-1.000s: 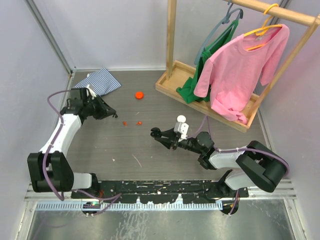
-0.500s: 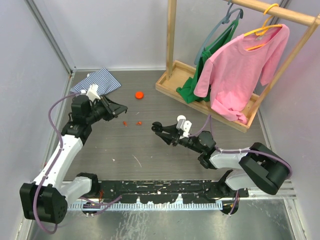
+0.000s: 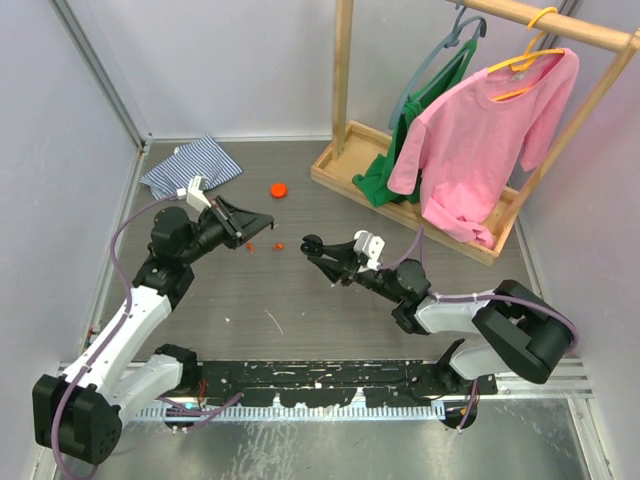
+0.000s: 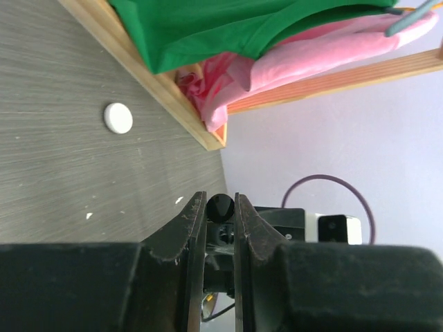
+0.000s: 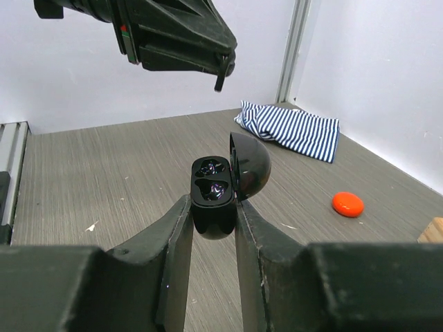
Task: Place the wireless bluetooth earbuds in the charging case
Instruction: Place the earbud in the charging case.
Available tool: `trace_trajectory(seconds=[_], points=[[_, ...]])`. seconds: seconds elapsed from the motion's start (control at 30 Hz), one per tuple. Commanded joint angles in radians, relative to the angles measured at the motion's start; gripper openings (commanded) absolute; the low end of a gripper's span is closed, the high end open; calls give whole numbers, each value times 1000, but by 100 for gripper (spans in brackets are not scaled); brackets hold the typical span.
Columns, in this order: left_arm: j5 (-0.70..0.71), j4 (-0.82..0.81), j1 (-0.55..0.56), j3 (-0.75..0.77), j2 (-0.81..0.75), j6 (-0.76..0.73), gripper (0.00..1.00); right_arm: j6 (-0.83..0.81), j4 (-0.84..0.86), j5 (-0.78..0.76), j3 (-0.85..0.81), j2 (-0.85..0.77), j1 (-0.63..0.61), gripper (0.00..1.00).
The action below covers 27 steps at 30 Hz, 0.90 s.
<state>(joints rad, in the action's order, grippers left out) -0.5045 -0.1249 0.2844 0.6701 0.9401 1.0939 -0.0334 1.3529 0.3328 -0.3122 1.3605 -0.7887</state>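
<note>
- Now the case [image 5: 214,200] is up in the air over the bench [image 3: 300,300], pinched tight at its sides by the right jaws.
- Its lid [image 5: 250,164] is flipped open to one side, so the two little cups face up toward the left jaws.
- The left jaws hang above the case and a bit off to one side, with the tip pointing almost level toward it. They are almost shut, with only a thin gap.
- A small dark round thing shows at their tip in the left wrist view. I cannot tell if it is an earbud or just the case far behind.
- The two cups sit one behind the other. So the long way of the case seems to run along the right jaws, out toward the left arm [image 3: 140,305].
- Tiny red-orange earbuds [image 3: 278,245] lie on the bench, low between the two arms. The left jaws are nearer to them.
- I think the next move needs the left tip to line up right over one cup.
- The case is black, smooth and shiny, and round like an egg. The cups look dark and glossy, and I cannot tell if anything is in them.
- The bench is grey with fine wood lines. An orange puck [image 5: 347,203] looks flat and hard. A striped cloth [image 5: 291,131] lies soft and crumpled near the wall.
</note>
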Motion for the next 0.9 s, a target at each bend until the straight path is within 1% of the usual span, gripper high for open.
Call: trace_trajectory(seconds=[0.0,0.23,0.67,0.87], points=[[-23,-133,26,-7,-51,57,6,20,154,-10,-27,24,-5,14],[-67,-168,75,-8,-50,66,6,33,184,2,-34,40,-5,14],[-11,-208,194,-21,-35,75,6,45,213,-3,-34,58,-5,14],[-4,-214,227,-15,-18,59,6,60,230,-11,-29,63,-5,14]])
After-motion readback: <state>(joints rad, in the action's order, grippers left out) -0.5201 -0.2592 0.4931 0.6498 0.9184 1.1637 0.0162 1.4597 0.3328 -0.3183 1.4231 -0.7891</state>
